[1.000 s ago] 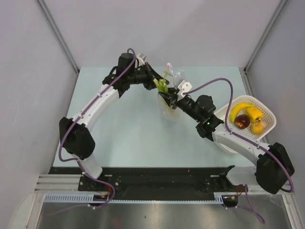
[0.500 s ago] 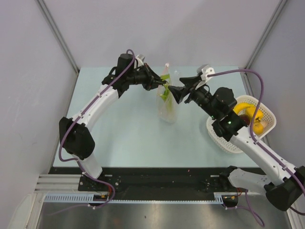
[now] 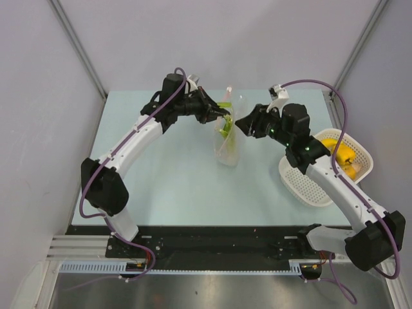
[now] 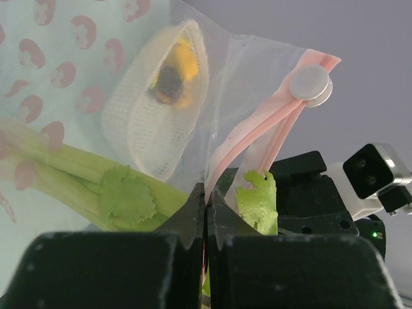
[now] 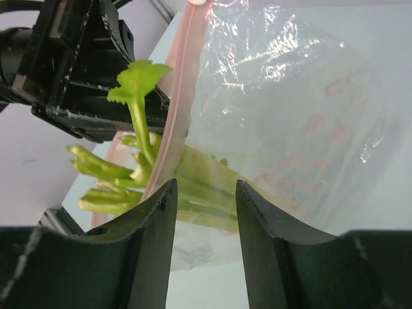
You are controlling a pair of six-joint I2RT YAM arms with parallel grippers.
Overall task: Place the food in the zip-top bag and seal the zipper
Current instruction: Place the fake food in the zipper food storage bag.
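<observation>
The clear zip-top bag (image 3: 226, 143) hangs upright over the table, and my left gripper (image 3: 223, 116) is shut on its pink zipper (image 4: 257, 135) at the mouth. A bunch of pale green celery (image 5: 206, 183) lies inside the bag, its leaves poking out past the zipper. My right gripper (image 3: 240, 123) is open just to the right of the bag's mouth, holding nothing. In the right wrist view its fingers (image 5: 158, 212) frame the celery stalks from outside the plastic. A yellow banana (image 3: 333, 140) and a small orange-yellow fruit (image 3: 349, 170) lie in the basket. The dark fruit (image 4: 168, 82) shows through the bag.
The white perforated basket (image 3: 302, 183) stands at the table's right edge, partly under my right arm. The white zipper slider (image 4: 310, 84) sits at the far end of the strip. Grey walls close in the table at the back and on both sides.
My right gripper let go of the celery in the bag and drew back to the right with its jaws apart. The left gripper kept its hold on the bag's edge.
</observation>
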